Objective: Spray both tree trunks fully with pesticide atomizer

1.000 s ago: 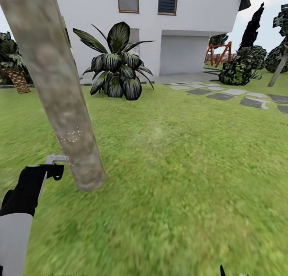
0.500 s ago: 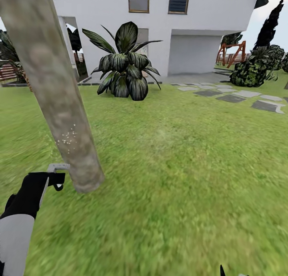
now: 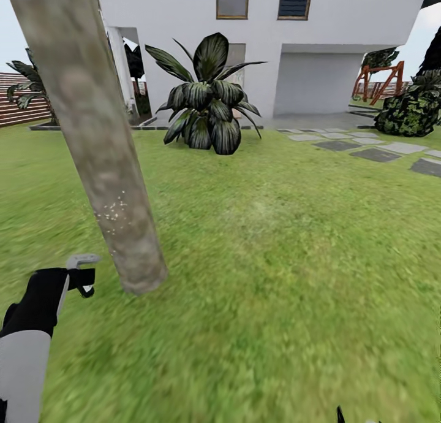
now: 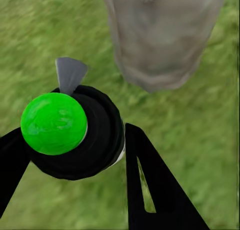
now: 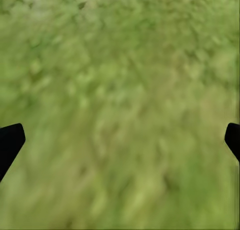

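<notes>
Left pincer (image 4: 75, 155) clenched on the pesticide atomizer (image 4: 75, 132): black fingers (image 4: 150, 185) press either side of its round black body, bright green cap (image 4: 54, 123) facing the wrist camera, grey nozzle (image 4: 70, 74) pointing toward the tree trunk (image 4: 160, 35). From the head view the left pincer (image 3: 76, 276) sits low beside the tree trunk (image 3: 98, 135), a little clear of the bark, the atomizer's grey spray head (image 3: 81, 260) just short of it. Trunk thick, mottled grey-beige, leaning in the frame, base planted in the grass lawn (image 3: 275, 276). A patch of fine white specks (image 3: 113, 211) shows on the bark a little above the nozzle's level; bark elsewhere appears unspotted. Right pincer (image 5: 120, 137) released, fingertips (image 5: 10, 140) spread wide at the frame edges with only blurred grass between them; in the head view just its tip (image 3: 340, 415) pokes up, well apart from the trunk. Beyond the trunk: a broad-leafed dark plant (image 3: 208, 104) against the white house (image 3: 343, 43), grey stepping stones (image 3: 373, 153) farther off on the same side, a round leafy bush (image 3: 413, 110) and a red-brown wooden frame (image 3: 380, 80) past those. Brown slat fence (image 3: 21, 98) and a palm-like plant (image 3: 33, 89) on the trunk's other side.
</notes>
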